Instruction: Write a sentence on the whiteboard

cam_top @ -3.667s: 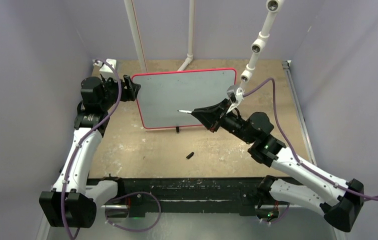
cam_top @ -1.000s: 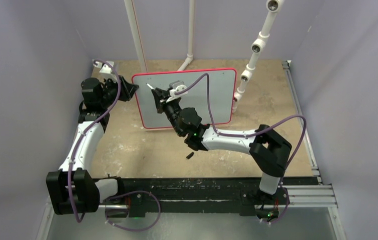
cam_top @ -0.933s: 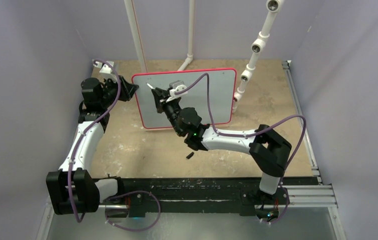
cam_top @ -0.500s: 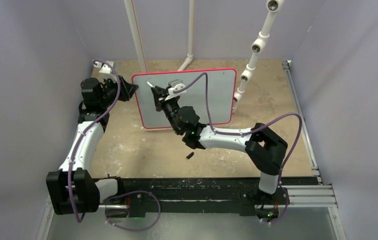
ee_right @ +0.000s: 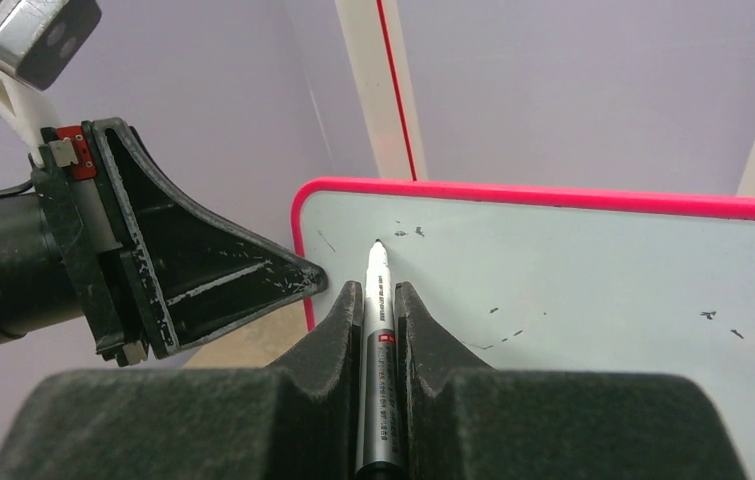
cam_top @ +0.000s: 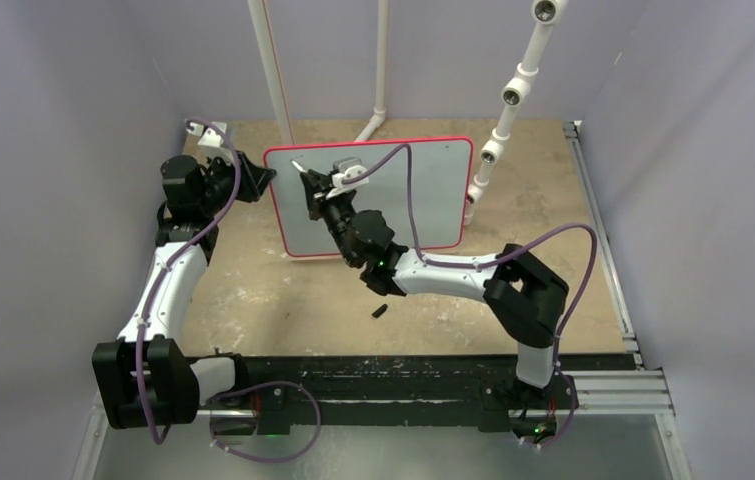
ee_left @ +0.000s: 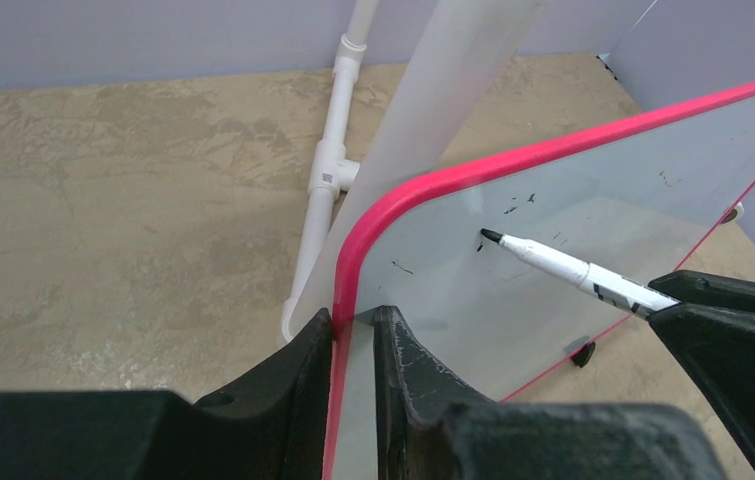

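The whiteboard (cam_top: 423, 190) stands tilted at the back of the table, glossy white with a red-pink rim. My left gripper (cam_top: 265, 178) is shut on its left edge; the rim sits between the jaws in the left wrist view (ee_left: 353, 315). My right gripper (cam_top: 310, 187) is shut on a silver-and-white marker (ee_right: 376, 275). The marker's uncapped black tip points at the board's upper left corner (ee_left: 490, 237), very close to the surface. Only small black specks (ee_right: 408, 233) show on the whiteboard (ee_right: 573, 270); the sentence is not in view.
A small black marker cap (cam_top: 379, 311) lies on the tan tabletop in front of the board. White PVC pipes stand behind the board (cam_top: 271, 70) (cam_top: 381, 60) and at its right (cam_top: 508, 95). Purple walls close in the sides.
The right arm swung from the board's lower right to its upper left corner. Over the last second the marker crept slightly up and left. The left gripper stayed on the board's edge.
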Controlling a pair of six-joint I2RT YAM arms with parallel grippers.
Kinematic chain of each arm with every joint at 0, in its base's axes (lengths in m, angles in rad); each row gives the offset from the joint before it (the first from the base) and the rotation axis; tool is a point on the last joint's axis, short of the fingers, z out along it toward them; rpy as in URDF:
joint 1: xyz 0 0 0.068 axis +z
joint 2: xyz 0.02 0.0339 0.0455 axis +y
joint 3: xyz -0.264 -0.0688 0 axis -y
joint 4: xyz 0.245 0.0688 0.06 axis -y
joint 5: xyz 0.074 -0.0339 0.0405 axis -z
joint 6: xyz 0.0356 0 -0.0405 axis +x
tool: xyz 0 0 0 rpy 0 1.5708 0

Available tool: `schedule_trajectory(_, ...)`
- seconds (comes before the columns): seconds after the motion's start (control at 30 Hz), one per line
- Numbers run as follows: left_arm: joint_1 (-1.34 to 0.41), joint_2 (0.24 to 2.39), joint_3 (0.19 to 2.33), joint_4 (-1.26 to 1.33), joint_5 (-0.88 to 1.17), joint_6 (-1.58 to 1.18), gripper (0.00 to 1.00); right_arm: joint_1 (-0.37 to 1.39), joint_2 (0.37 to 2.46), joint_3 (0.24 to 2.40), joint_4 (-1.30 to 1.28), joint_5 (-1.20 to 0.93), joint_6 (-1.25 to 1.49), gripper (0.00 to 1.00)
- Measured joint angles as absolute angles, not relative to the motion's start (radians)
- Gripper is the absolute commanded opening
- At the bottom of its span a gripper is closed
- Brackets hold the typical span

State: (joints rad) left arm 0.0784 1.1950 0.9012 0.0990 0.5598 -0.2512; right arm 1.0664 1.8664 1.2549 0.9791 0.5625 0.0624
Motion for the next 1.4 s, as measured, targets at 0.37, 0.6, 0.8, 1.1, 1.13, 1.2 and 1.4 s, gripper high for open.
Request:
schedule_trajectory(0.37,0.078,1.197,0.901,0.105,0.559,-0.251,0.08,1.070,1.900,1.264,0.945,0.531,0.066,0.00)
schedule_trajectory(0.6,0.078,1.197,0.901,0.106,0.554,-0.251,0.07,1.073,1.911,1.269,0.929,0.525,0.073,0.00)
schedule_trajectory(0.8,0.078,1.197,0.901,0.108,0.547,-0.250,0.06,1.073,1.909,1.250,0.929,0.533,0.085,0.00)
schedule_trajectory(1.1,0.077,1.197,0.901,0.111,0.569,-0.252,0.06,1.071,1.906,1.205,0.928,0.578,0.086,0.00)
schedule_trajectory(1.13,0.077,1.197,0.901,0.111,0.570,-0.252,0.06,1.072,1.904,1.205,0.928,0.583,0.086,0.00)
schedule_trajectory(1.2,0.077,1.197,0.901,0.111,0.573,-0.252,0.06,1.072,1.898,1.201,0.928,0.586,0.085,0.00)
schedule_trajectory(1.4,0.077,1.197,0.901,0.111,0.574,-0.252,0.15,1.070,1.850,1.156,0.949,0.565,0.083,0.00)
